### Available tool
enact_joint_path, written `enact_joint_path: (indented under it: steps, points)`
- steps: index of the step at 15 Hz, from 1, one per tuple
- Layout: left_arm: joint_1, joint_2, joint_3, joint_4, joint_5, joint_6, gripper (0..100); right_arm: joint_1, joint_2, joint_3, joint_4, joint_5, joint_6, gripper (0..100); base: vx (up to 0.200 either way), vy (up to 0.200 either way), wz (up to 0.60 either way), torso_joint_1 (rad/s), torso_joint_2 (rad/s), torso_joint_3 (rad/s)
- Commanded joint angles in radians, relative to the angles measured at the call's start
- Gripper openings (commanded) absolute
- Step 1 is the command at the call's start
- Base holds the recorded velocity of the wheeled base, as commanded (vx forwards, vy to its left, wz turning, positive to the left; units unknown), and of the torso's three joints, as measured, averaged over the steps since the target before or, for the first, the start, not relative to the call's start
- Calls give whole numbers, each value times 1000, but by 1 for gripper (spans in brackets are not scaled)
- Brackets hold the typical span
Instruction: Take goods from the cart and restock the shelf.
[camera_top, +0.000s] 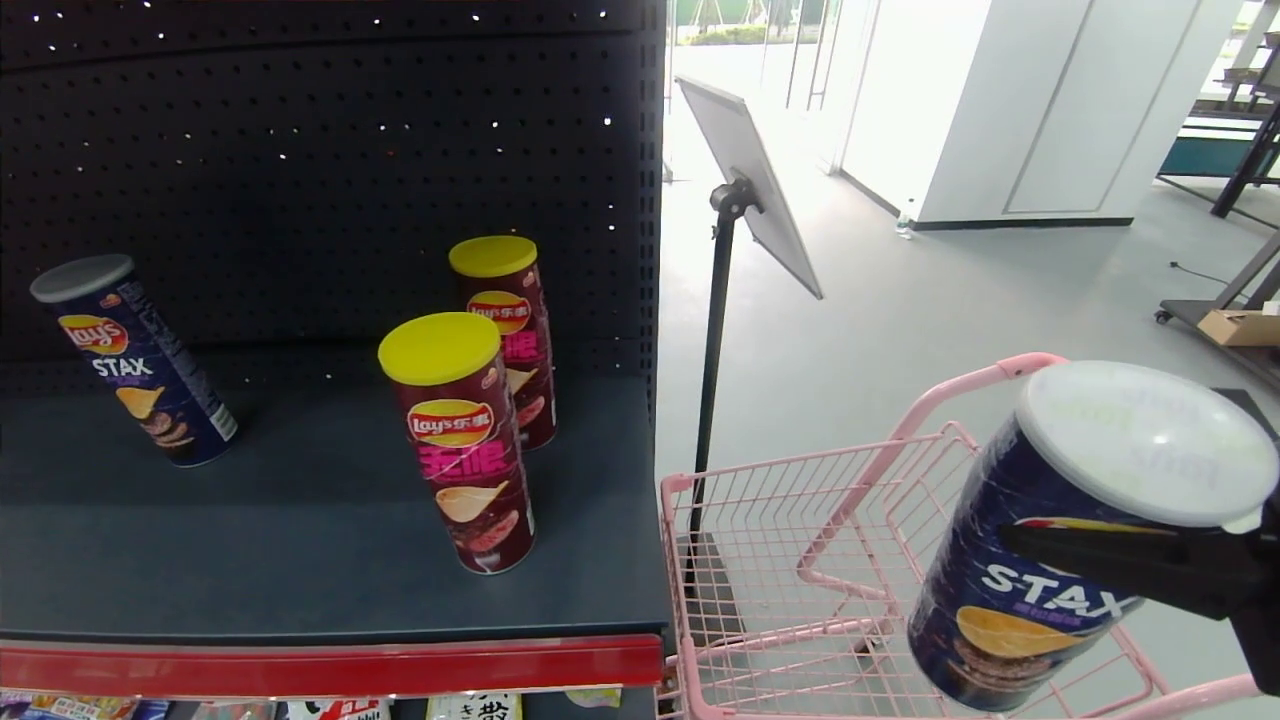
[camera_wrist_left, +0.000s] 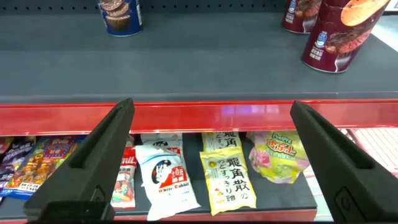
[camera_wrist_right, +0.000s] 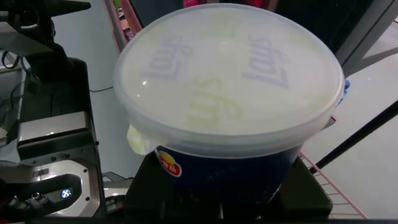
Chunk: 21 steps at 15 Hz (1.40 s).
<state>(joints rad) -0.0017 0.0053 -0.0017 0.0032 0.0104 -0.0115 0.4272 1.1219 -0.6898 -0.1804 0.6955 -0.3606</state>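
My right gripper (camera_top: 1190, 570) is shut on a dark blue chip can (camera_top: 1040, 560) with a white lid (camera_wrist_right: 230, 81), held tilted above the pink cart (camera_top: 800, 560). On the dark shelf (camera_top: 300, 540) stand two maroon chip cans with yellow lids, one near the front (camera_top: 458, 440) and one behind it (camera_top: 505, 335). A blue can with a grey lid (camera_top: 130, 360) stands at the shelf's left. My left gripper (camera_wrist_left: 211, 162) is open, low in front of the shelf's red edge strip (camera_wrist_left: 205, 115), with nothing between its fingers.
A lower shelf holds several snack and candy packets (camera_wrist_left: 224, 177). A sign board on a black stand (camera_top: 725, 260) rises between shelf and cart. The shelf has free room between the blue can and the maroon cans. Open grey floor lies to the right.
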Motion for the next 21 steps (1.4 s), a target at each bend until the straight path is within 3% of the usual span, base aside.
enact_joint_path:
  steps: [1,7,16,21]
  points:
    - [0,1,0,0,0,-1,100,-1,-17,-2,-1,-21,2,0,0,0,0,0,0,0]
    - [0,1,0,0,0,1,100,4,-34,-31,-1,-90,0,0,0,0,0,0,0,0]
    - [0,1,0,0,5,2,100,2,-76,-20,6,-93,3,0,-200,0,0,4,1,-1]
    - [0,1,0,0,3,4,100,2,-68,-25,4,-93,3,0,0,0,0,0,0,0]
